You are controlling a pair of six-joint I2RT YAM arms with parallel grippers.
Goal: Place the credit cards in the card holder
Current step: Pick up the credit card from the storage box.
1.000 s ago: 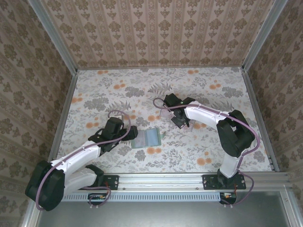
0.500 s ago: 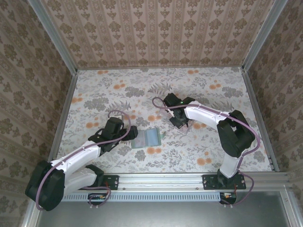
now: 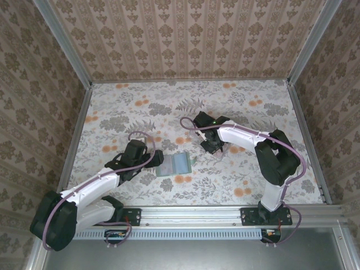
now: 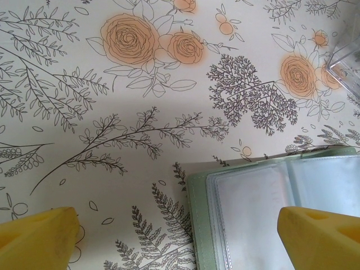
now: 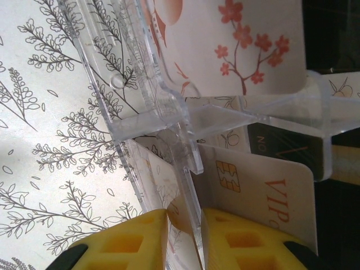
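Top view, lower centre: wallet, open and flat on floral surface. Just left of it: left pincer, released, fingers spread wide, holding nothing.

Left wrist view: yellow fingertips in both bottom corners, the right one overlapping the wallet in frame. Green rim and clear sleeves at lower right. Corner of clear stand at upper right edge, apart from wallet, bare floral surface between.

Top view, right of centre: right pincer, aimed down at surface, to the right of the wallet and higher in frame, apart from it.

Right wrist view: yellow fingers along bottom edge, narrow gap between them. Upright clear wall of stand runs down into that gap. Cannot tell whether clenched on wall or card, or loose.

Lower right: VIP card, pale with gold chip, standing in stand just right of the clear wall, bottom edge at the right finger. Top right: floral card, pale with red blossom print, beyond a clear cross wall. Between the two: dark block, partly hidden behind clear plastic. Both cards sit at stand, away from wallet.
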